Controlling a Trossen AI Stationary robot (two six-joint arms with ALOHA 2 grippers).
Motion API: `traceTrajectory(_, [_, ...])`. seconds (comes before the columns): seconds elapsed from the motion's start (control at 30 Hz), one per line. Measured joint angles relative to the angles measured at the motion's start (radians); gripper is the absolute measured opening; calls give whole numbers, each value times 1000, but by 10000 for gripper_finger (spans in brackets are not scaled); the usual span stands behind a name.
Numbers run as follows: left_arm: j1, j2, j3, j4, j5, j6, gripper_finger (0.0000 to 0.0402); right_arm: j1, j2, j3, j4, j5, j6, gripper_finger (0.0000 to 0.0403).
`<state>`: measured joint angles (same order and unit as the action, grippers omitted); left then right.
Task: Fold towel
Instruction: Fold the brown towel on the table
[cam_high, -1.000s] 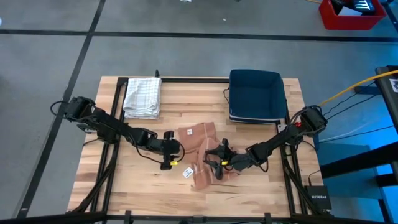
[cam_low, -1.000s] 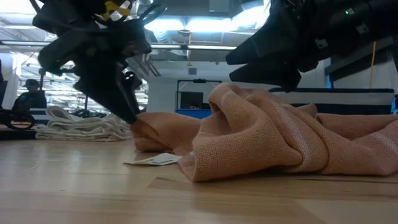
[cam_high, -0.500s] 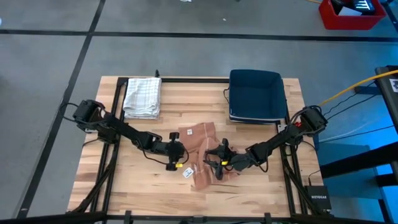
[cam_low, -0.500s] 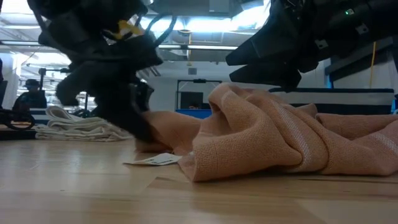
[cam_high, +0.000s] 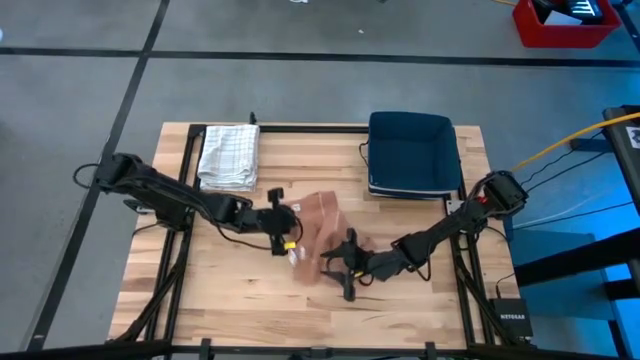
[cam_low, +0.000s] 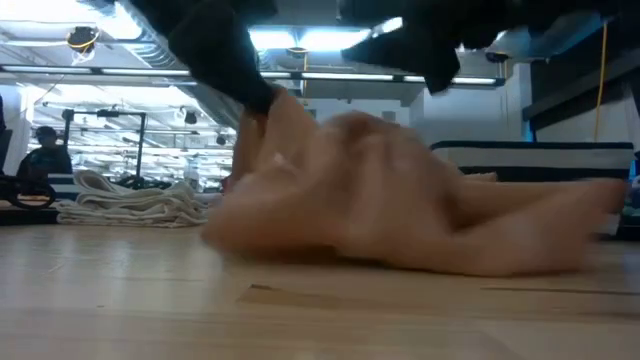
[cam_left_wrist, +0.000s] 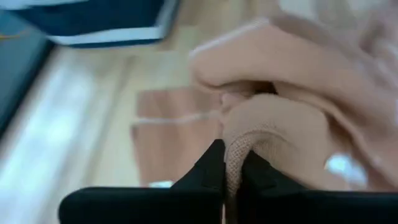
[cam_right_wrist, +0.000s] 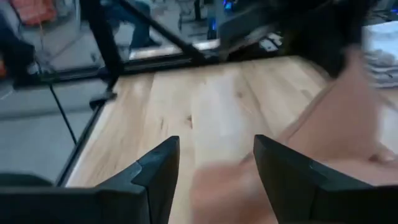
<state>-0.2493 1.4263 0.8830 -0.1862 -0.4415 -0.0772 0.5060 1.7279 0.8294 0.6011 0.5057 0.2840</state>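
The left tool (cam_high: 285, 232) was clamped on an edge of the peach towel (cam_high: 322, 222), with the cloth pinched between its fingers (cam_left_wrist: 211, 168). Its arm stretched low across the worktop (cam_high: 230, 290) from the left side. The right tool (cam_high: 338, 268) stood with its fingers (cam_right_wrist: 158, 168) partly open at the towel's near edge, its arm reaching in low from the right. The towel lay bunched mid-worktop, lifted at the left tool.

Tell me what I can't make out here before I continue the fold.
- Low view: the peach woven towel is motion-blurred, so its folds and edges cannot be read.
- Low view: both arms are cut off by the top edge.
- High view: the right end effector hides the cloth under it.
- Left wrist view: the left end effector, shut on the towel, hides what lies beyond.
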Motion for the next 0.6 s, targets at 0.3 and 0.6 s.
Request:
traceTrajectory(0.3, [-2, -208, 10, -66, -48, 20, 3, -34, 4, 418, -855, 99, -165, 209])
traceTrajectory(0.6, [-60, -337, 65, -57, -41, 142, 2, -205, 4, 679, -1117, 1, -385, 209])
